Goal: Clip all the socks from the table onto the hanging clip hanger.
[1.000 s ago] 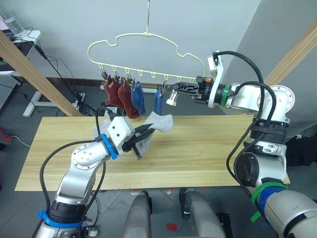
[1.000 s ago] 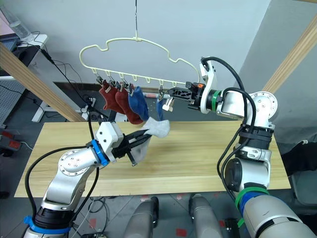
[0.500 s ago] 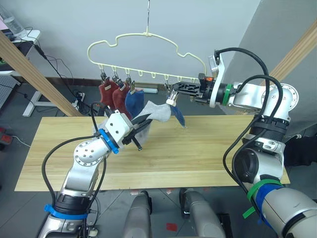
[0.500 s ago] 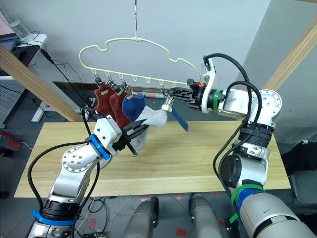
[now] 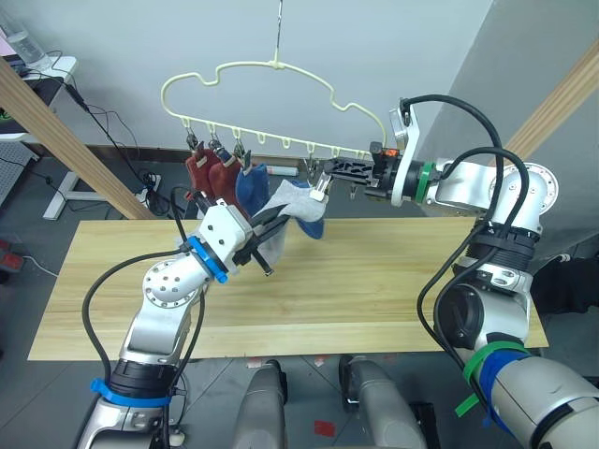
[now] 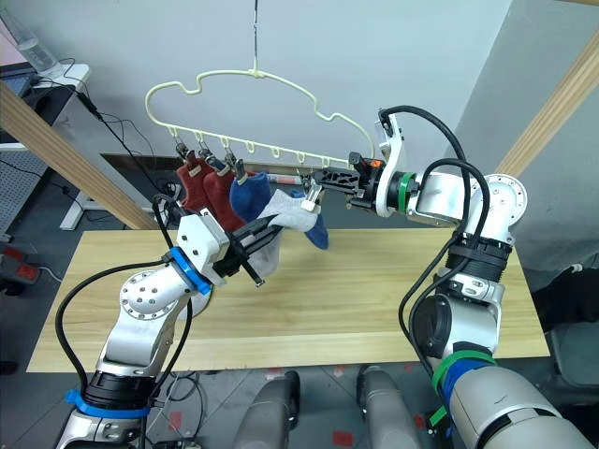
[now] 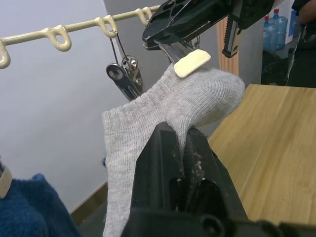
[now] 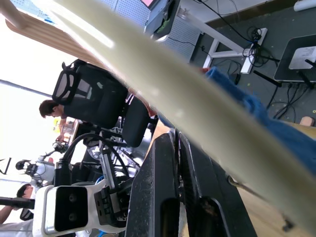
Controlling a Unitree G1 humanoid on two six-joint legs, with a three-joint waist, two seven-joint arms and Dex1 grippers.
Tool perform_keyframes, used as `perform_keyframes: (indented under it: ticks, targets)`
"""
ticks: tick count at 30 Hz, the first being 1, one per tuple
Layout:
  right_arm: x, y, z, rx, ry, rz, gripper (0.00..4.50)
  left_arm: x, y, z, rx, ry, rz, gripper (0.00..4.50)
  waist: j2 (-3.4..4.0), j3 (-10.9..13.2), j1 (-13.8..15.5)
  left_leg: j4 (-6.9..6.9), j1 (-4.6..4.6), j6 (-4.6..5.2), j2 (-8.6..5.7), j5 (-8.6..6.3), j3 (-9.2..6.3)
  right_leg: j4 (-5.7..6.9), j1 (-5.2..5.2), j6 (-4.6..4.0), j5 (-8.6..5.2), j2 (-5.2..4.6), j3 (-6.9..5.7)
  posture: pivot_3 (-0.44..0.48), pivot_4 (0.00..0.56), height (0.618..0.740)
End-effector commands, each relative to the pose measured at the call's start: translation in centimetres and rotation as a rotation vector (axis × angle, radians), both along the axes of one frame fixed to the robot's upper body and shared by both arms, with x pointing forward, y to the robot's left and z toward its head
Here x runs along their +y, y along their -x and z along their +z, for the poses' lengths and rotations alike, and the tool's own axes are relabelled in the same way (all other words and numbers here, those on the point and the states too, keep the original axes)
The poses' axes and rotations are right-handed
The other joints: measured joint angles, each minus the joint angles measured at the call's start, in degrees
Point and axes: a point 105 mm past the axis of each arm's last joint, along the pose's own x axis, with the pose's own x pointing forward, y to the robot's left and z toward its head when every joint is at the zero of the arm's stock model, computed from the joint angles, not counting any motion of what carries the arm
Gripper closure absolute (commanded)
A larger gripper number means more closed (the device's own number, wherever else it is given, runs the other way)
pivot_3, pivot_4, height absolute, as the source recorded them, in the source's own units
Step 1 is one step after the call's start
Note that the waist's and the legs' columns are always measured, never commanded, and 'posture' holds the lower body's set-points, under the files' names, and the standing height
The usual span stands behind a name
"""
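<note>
My left gripper (image 5: pixel 265 224) has its fingers (image 7: pixel 163 148) pinched tight on a grey sock (image 5: pixel 292 202), lifted above the counter (image 5: pixel 393 281) to just under the clip hanger (image 5: pixel 271 75). The left wrist view shows what the eye views do not: the sock's cuff is bunched between my 2 black fingers, its toe end rises to touch the pale pad at the tip of my right gripper (image 7: pixel 192 62), and an empty metal clip (image 7: pixel 129 74) hangs from a hanger loop just beside the sock.

My right gripper (image 5: pixel 323 178) reaches level along the hanger's clip row; its fingers (image 8: pixel 168 197) lie nearly together around the clip (image 5: pixel 320 183) there, though I cannot tell how firmly they grip it. The right wrist view adds the hanger wire crossing close in front and a blue sock (image 8: pixel 256 111) beyond it.

On the hanger, 2 rust red socks (image 5: pixel 208 172) hang from clips near its left end, with blue socks (image 5: pixel 247 187) next to them, behind the grey one. No writing is legible.
</note>
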Motion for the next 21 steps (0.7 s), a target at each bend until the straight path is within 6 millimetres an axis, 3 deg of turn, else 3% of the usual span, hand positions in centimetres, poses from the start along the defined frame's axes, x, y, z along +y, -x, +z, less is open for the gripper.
perform_keyframes:
  ticks: [1,5,10,14,18,21]
  targets:
    - [0.4,0.6,0.0,-0.010,-0.005,0.025,4.50,-0.4,0.4,0.9,-0.040,0.013,-0.024,4.49,0.00,0.00,0.00,0.00,0.00,0.00,0.00,0.00,0.00,0.00,0.00,0.00,0.00,0.00,0.00,-0.006,0.316,0.740]
    - [0.3,0.6,0.1,-0.016,-0.005,0.018,3.38,-0.4,0.4,0.8,-0.040,0.007,-0.024,4.50,0.00,0.00,0.00,0.00,0.00,0.00,0.00,0.00,0.00,-0.01,0.00,0.00,0.00,0.00,0.00,-0.002,0.314,0.740]
    - [0.2,0.6,0.0,-0.023,0.008,0.003,1.55,-0.4,0.2,0.7,-0.035,0.004,-0.017,4.50,0.00,0.00,0.00,0.00,0.00,0.00,0.01,0.00,0.01,0.01,-0.01,-0.02,0.01,0.01,0.00,-0.002,0.318,0.740]
    - [-1.9,1.1,-0.7,-0.086,0.075,-0.081,0.22,-0.5,0.0,0.3,0.038,0.032,0.002,4.50,0.00,0.00,0.18,0.00,0.00,0.00,0.01,0.00,-0.02,0.00,0.00,0.01,-0.01,0.02,-0.01,0.006,0.323,0.740]
    - [-2.7,2.5,-1.3,-0.168,0.155,-0.099,0.04,-0.6,0.0,0.3,0.114,0.090,0.005,4.50,0.00,0.01,0.06,0.01,-0.07,0.00,-0.05,0.00,0.00,-0.03,-0.01,0.04,-0.02,-0.04,0.01,-0.005,0.331,0.740]
    - [-2.8,3.4,-0.7,-0.290,0.219,-0.177,0.00,-1.0,0.3,0.1,0.188,0.133,-0.018,3.79,0.02,0.01,-0.31,0.01,-0.03,0.00,0.00,0.00,-0.01,0.02,-0.02,0.13,-0.08,0.01,0.02,-0.013,0.332,0.740]
